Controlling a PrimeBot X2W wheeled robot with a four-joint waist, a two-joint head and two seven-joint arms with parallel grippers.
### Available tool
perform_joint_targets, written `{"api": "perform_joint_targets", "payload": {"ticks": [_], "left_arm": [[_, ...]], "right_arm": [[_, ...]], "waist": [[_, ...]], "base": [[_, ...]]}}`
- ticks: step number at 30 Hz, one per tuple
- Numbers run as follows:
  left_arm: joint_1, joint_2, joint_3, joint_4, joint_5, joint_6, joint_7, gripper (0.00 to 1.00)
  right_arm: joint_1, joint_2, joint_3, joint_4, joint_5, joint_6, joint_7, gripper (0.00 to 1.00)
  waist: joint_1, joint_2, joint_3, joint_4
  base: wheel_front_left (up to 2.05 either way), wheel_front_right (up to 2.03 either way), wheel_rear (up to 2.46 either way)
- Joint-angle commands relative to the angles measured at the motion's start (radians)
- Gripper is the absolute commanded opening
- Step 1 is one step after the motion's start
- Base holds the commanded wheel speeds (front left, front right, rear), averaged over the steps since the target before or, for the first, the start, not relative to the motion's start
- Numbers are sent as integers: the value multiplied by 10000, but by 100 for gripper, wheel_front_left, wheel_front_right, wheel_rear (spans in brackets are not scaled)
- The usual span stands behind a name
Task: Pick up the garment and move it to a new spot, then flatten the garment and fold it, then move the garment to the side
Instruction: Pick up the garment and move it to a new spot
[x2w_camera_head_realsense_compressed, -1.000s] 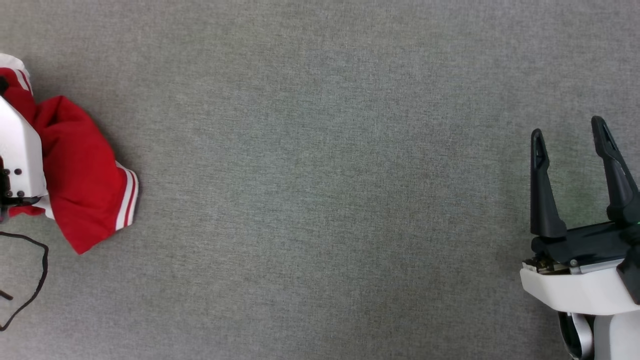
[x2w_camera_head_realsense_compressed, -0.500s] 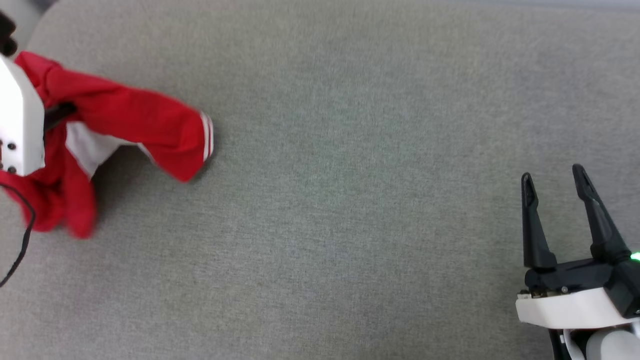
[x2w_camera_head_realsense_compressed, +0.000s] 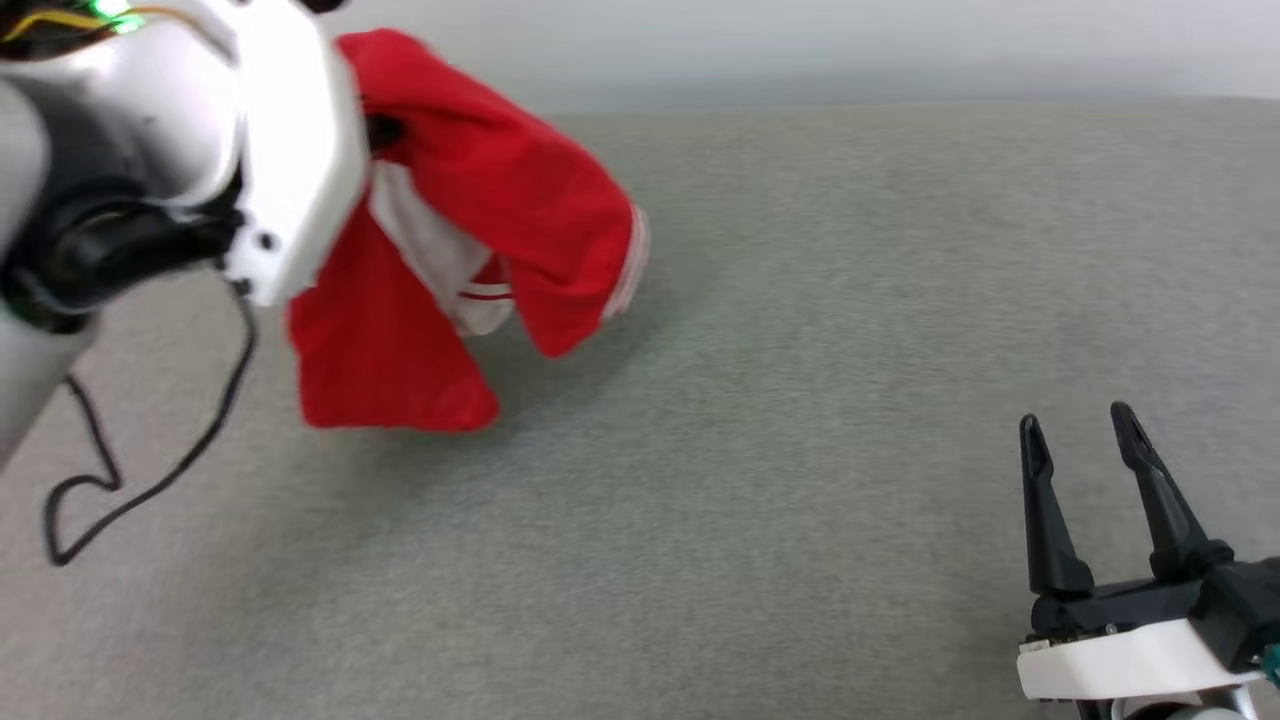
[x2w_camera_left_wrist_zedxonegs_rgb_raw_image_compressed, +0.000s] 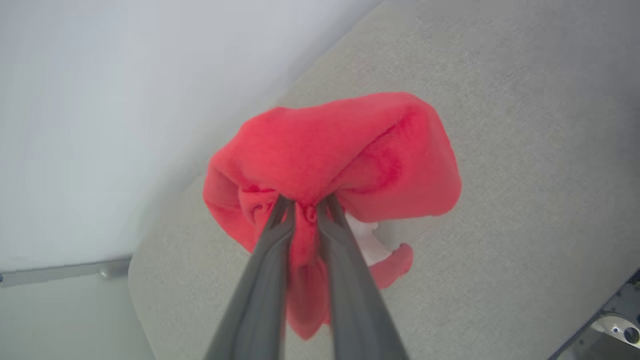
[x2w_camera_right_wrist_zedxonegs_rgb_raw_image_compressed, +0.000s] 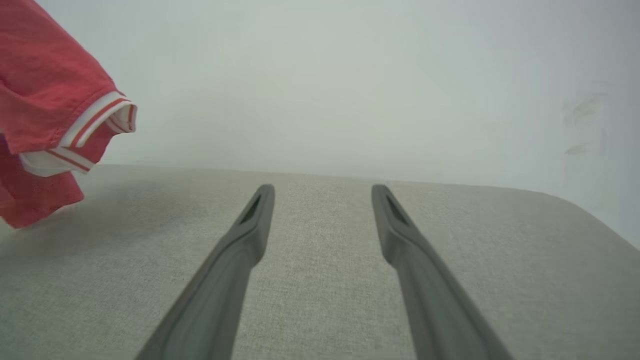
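- A table (x2w_camera_head_realsense_compressed: 800, 400) covered in grey woven cloth is shown before a pale, bare wall (x2w_camera_right_wrist_zedxonegs_rgb_raw_image_compressed: 350, 75). One rounded corner of the table is seen in the left wrist view.
- The garment (x2w_camera_head_realsense_compressed: 480, 200) is held bunched in the air over the far left part of the table, close to its back edge. A soft shadow is cast on the cloth below it. Whether its lowest fold touches the table cannot be told.
- The left jaws are seen nearly closed in the left wrist view, pinching a thick tuck of red fabric between them. In the head view they are hidden behind the white left arm (x2w_camera_head_realsense_compressed: 290, 140).
- The right jaws are spread wide with nothing between them. They are held well above the near right part of the table, well apart from the garment.
- The step in hand is judged to be the first one: the garment is picked up and being carried to a new spot. Nothing is flattened or folded yet.
- The next move would call for the garment to be lowered onto the open middle of the table and let go. As it hangs from a single pinch, it would likely land in a heap and need spreading.
- The garment looks soft and limp: mostly red, with a white panel (x2w_camera_head_realsense_compressed: 430, 240) showing inside the folds and striped trim (x2w_camera_right_wrist_zedxonegs_rgb_raw_image_compressed: 95, 120) in red and white along one edge. No lettering can be made out.
- A loose black cable (x2w_camera_head_realsense_compressed: 150, 480) hangs below the left arm.
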Motion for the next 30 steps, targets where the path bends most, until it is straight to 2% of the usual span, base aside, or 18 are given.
{"api": "perform_joint_targets", "payload": {"ticks": [1,7,13,18,24,30], "left_arm": [[-318,-240,-225,-94,-67,25,60,0],[-1080,-1047,-1075,-217,-288,24,52,0],[-1316,-1525,-2104,105,-502,25,-181,0],[-949,-1488,-3104,489,-589,25,-503,0],[-218,-1323,-4320,1182,-712,24,-1071,0],[694,-1421,-4822,1649,-807,23,-1308,0]], "right_arm": [[122,-5,1,40,64,-7,-22,100],[252,-2,6,122,208,-7,-22,100],[134,-2,-61,39,355,-7,-20,100],[-96,-3,-63,-70,405,-5,-20,100],[-400,-1,-93,-145,386,-5,-20,100],[-632,-3,-46,-135,282,-5,-20,100]], "waist": [[0,-1,-340,-688],[0,-1,-367,-1504],[0,-1,58,-2155],[0,-1,676,-2407],[0,-1,1310,-2394],[0,-1,1547,-2233]], "base": [[0,0,0],[0,0,0],[0,0,0],[0,0,0],[0,0,0],[0,0,0]]}}
